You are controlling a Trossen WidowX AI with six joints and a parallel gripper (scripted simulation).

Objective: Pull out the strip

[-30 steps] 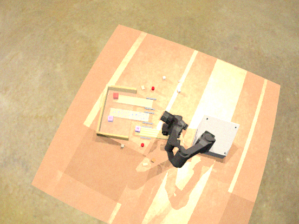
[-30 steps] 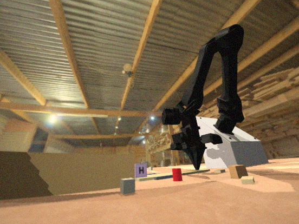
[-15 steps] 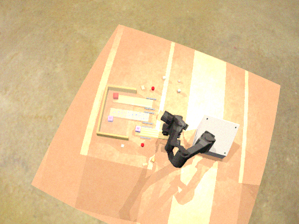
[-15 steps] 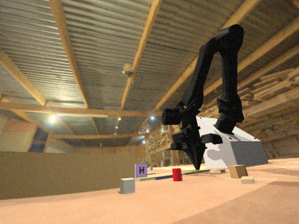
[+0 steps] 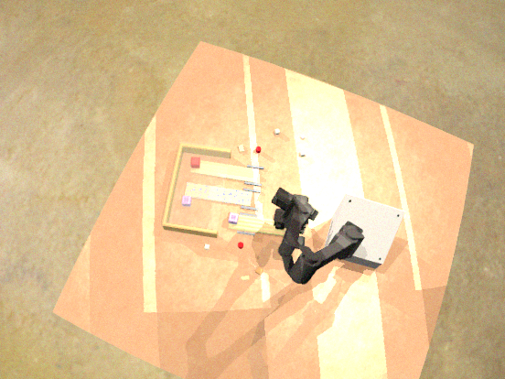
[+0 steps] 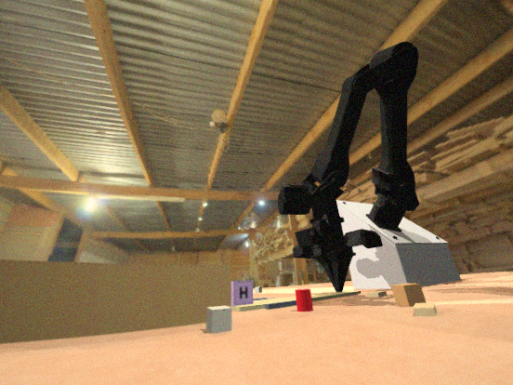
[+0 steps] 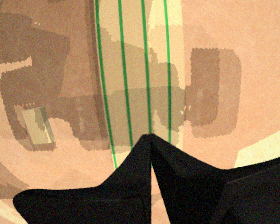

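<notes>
- Pincer [image 6: 337, 286] points straight down with its fingers pressed together, tip on the near end of the green-lined strip [image 7: 134, 60]; whether it grips the thin strip cannot be told.
- Purple H cube [image 6: 242, 292] sits on the strip's far end, just outside the open side of the tray [image 5: 170, 189].
- Red cylinder [image 6: 304, 299] stands on the table [image 6: 279, 351] just beside the strip.
- Two more strips lie in the tray, with a red cube [image 5: 195, 161] and a lilac cube [image 5: 186, 200].

I read one mark only: a black "H" on the purple cube [image 6: 242, 292]; the dotted strip's [image 5: 220, 194] print stays illegible.
</notes>
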